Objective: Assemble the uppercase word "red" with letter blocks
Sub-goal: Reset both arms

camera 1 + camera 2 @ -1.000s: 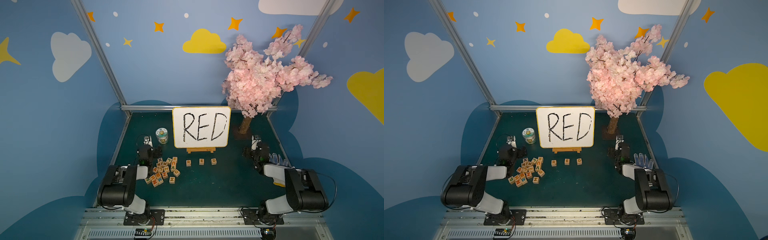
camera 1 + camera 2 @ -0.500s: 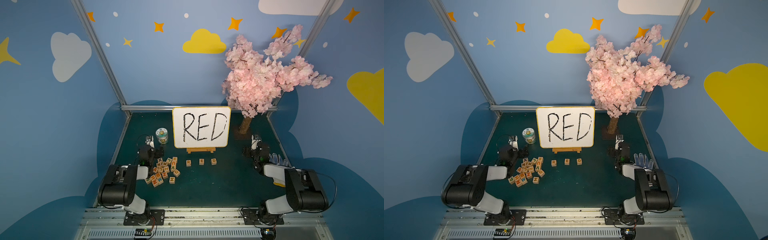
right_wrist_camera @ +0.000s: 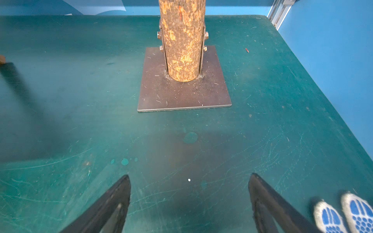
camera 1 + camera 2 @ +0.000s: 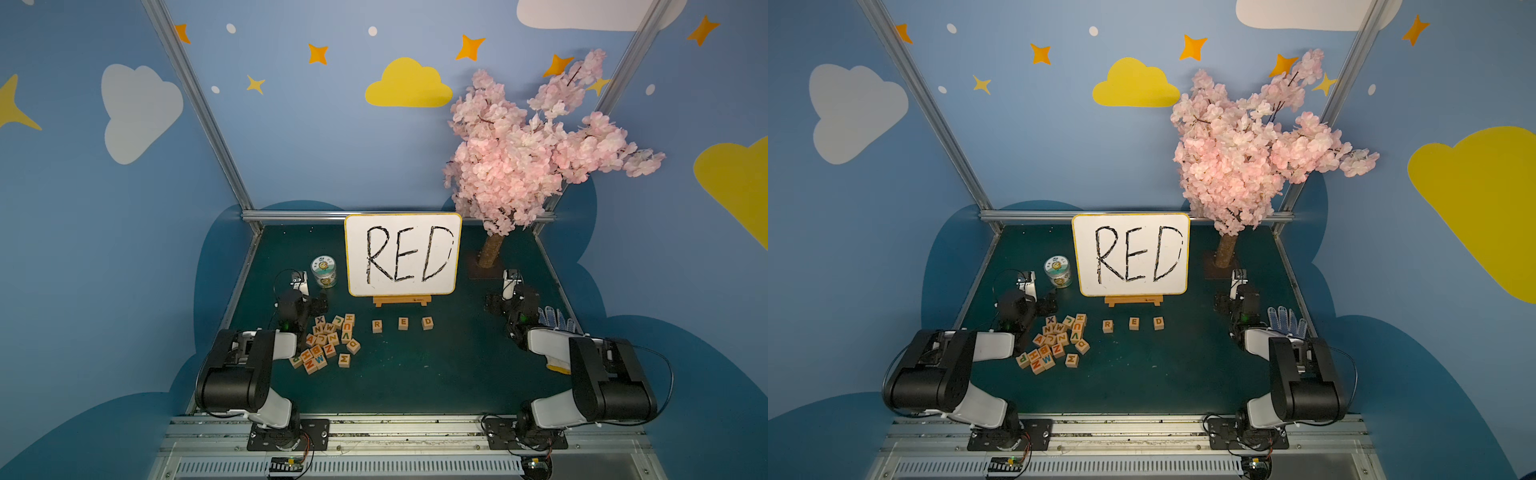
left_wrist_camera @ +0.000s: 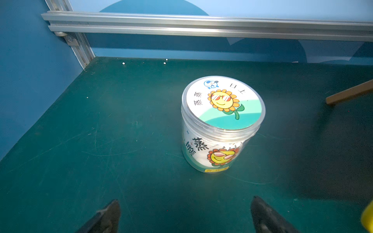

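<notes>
Where the word "red" (image 4: 402, 323) sits: I see three cubes spaced in a row before the board (image 4: 403, 254)
Left gripper (image 5: 185, 199): spread wide, empty
Right gripper (image 3: 189, 175): spread wide too, empty

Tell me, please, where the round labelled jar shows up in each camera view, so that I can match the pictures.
Top view: the jar stands just left of the whiteboard.
Top view: the jar, likewise just left of the whiteboard.
Left wrist: the jar stands upright between the open left hand and the back rail.
Right wrist: not in it.
Shared landmark: the back rail, in both top views and the left wrist view.
</notes>
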